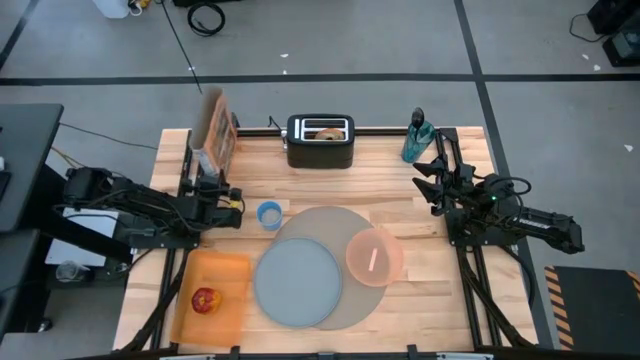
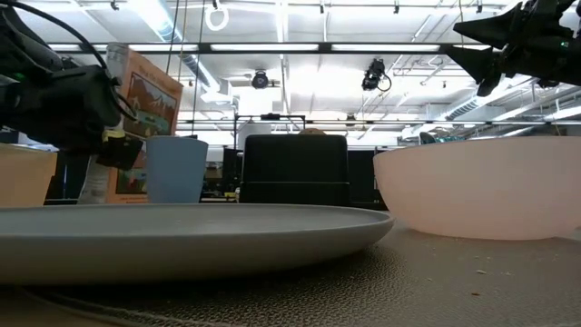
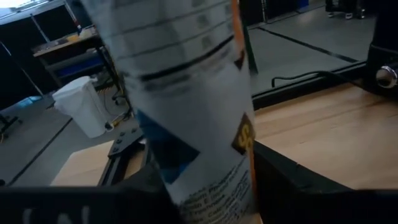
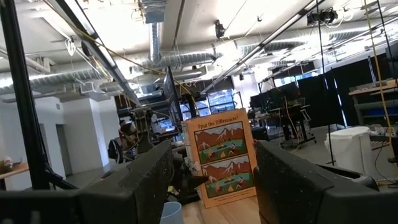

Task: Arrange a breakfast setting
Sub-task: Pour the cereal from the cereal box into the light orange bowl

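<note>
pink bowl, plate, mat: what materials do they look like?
Bowl: likely plastic, translucent pink; light glows through its wall in the low view. Plate: matte blue-grey, no glare; ceramic or melamine, cannot tell. Mat: grey with a fine woven texture, probably fabric or vinyl.

Grey floor (image 1: 400, 40) with dark seams, exposed ceiling ducts (image 4: 155, 37), white walls (image 4: 81, 130)

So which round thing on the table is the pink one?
The bowl, sitting on the right edge of the big grey mat. The plate beside it is blue-grey, and the little cup is light blue.
</note>
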You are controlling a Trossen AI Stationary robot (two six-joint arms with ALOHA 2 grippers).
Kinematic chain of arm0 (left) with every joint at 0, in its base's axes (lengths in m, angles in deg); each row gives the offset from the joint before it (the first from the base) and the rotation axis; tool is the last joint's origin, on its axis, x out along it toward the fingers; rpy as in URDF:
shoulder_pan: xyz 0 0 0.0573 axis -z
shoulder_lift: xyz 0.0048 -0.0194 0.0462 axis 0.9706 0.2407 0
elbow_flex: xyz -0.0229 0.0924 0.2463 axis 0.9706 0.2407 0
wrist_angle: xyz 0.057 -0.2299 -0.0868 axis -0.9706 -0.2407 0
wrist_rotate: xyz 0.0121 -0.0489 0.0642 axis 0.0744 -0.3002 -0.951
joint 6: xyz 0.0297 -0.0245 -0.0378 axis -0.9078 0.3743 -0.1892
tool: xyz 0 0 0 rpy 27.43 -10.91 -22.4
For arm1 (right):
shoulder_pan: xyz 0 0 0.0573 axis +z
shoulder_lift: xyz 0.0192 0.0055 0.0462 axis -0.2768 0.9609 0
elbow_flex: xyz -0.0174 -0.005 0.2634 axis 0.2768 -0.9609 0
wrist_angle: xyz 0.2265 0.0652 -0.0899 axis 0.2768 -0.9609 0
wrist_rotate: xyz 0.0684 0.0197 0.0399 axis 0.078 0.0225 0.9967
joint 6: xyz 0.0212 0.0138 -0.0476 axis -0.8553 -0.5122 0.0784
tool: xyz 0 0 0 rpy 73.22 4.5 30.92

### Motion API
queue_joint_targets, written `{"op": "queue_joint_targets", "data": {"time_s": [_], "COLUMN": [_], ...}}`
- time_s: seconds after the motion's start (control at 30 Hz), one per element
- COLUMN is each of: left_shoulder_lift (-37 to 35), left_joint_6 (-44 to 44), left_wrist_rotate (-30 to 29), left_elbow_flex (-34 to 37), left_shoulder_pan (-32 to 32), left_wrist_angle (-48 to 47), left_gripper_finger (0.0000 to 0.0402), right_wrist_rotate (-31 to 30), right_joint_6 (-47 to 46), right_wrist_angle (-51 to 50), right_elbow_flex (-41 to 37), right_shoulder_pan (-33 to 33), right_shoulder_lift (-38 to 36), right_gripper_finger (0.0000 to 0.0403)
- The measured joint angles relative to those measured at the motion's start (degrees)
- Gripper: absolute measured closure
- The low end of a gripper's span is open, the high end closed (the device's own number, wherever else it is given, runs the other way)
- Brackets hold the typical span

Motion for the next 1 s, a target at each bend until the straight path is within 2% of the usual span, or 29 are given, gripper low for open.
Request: {"op": "queue_joint_targets", "data": {"time_s": [0.3,0.57,0.83,1.0], "left_shoulder_lift": [0.0,-1.1,-7.5,-12.7], "left_joint_6": [-0.4,-4.9,-7.1,-10.5], "left_wrist_rotate": [0.7,2.4,2.5,2.5], "left_elbow_flex": [-0.6,-3.1,-3.1,-3.1], "left_shoulder_pan": [2.2,3.0,3.8,5.2], "left_wrist_angle": [-0.1,-0.2,-2.1,-2.1], "left_gripper_finger": [0.0309,0.0354,0.0386,0.0388], "right_wrist_rotate": [0.0,-0.1,-0.1,-0.1], "right_joint_6": [1.0,1.1,1.1,1.0], "right_wrist_angle": [-0.2,-0.3,-0.5,-0.7], "right_elbow_flex": [0.0,0.0,0.0,0.0], "right_shoulder_pan": [0.0,0.0,0.0,0.0], "right_shoulder_lift": [0.0,0.0,0.0,0.0], "right_gripper_finger": [0.0161,0.0161,0.0161,0.0161]}}
